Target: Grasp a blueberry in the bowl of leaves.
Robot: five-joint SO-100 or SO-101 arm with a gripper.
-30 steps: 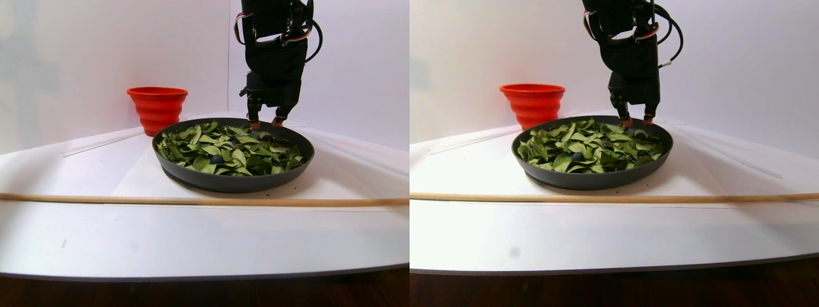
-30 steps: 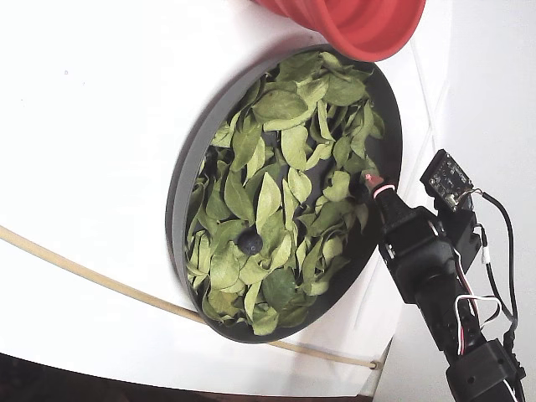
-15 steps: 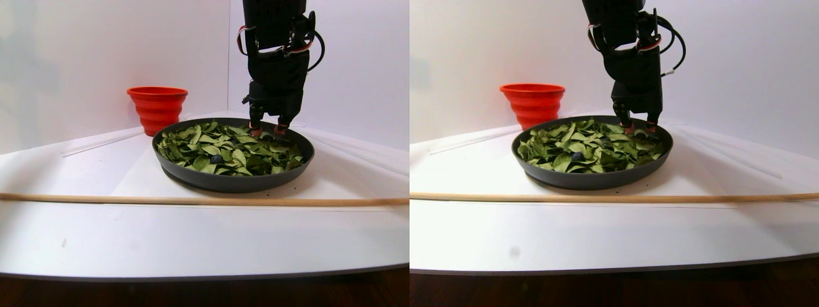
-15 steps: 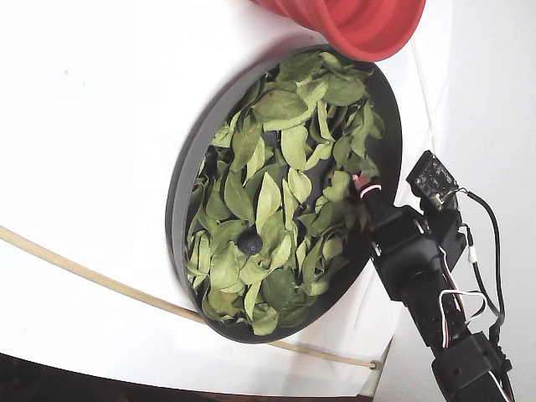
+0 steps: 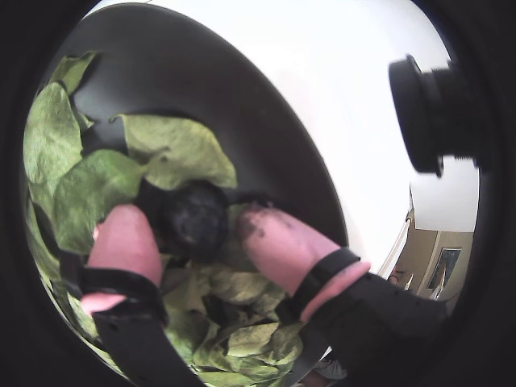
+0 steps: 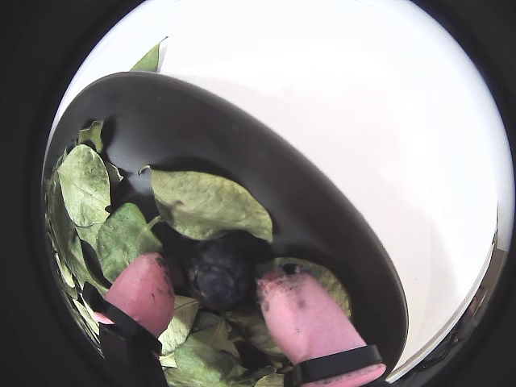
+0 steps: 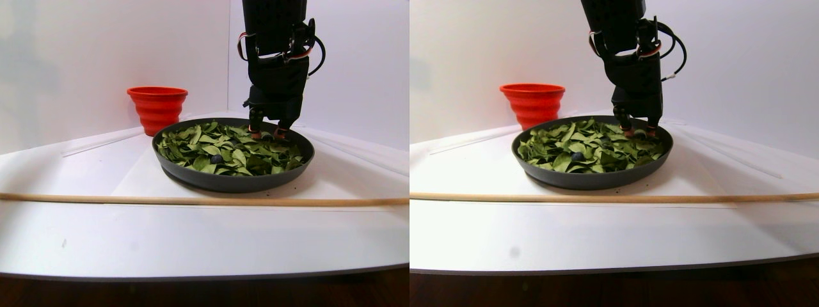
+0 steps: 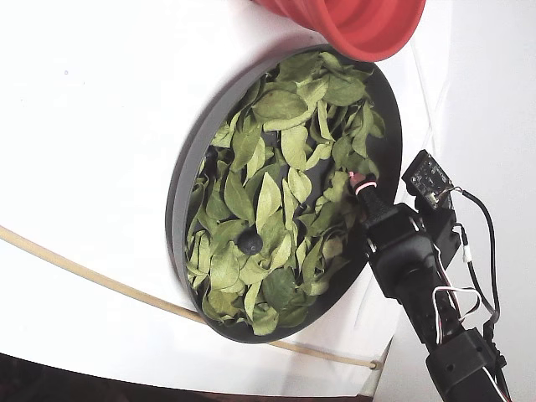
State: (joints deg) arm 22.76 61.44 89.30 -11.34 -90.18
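The bowl of leaves [image 7: 233, 181] is a wide dark-grey dish on the white table; it also shows in the fixed view [image 8: 186, 172]. My gripper [image 5: 193, 234] reaches down into its far right side. In both wrist views a dark blueberry [image 5: 193, 218] [image 6: 218, 274] lies on the leaves between my two pink fingertips [image 5: 125, 242]. The jaws are open, one on each side of the berry, with narrow gaps. The gripper also shows in another wrist view [image 6: 218, 297] and in the stereo pair view [image 7: 267, 133]. A second blueberry [image 8: 249, 243] [image 7: 217, 158] lies among the leaves nearer the bowl's front.
A red-orange ribbed bowl [image 7: 157, 109] stands behind the dish to the left; it also shows at the top of the fixed view [image 8: 360, 21]. A thin wooden stick [image 7: 192, 200] lies across the table in front of the dish. White walls close off the back.
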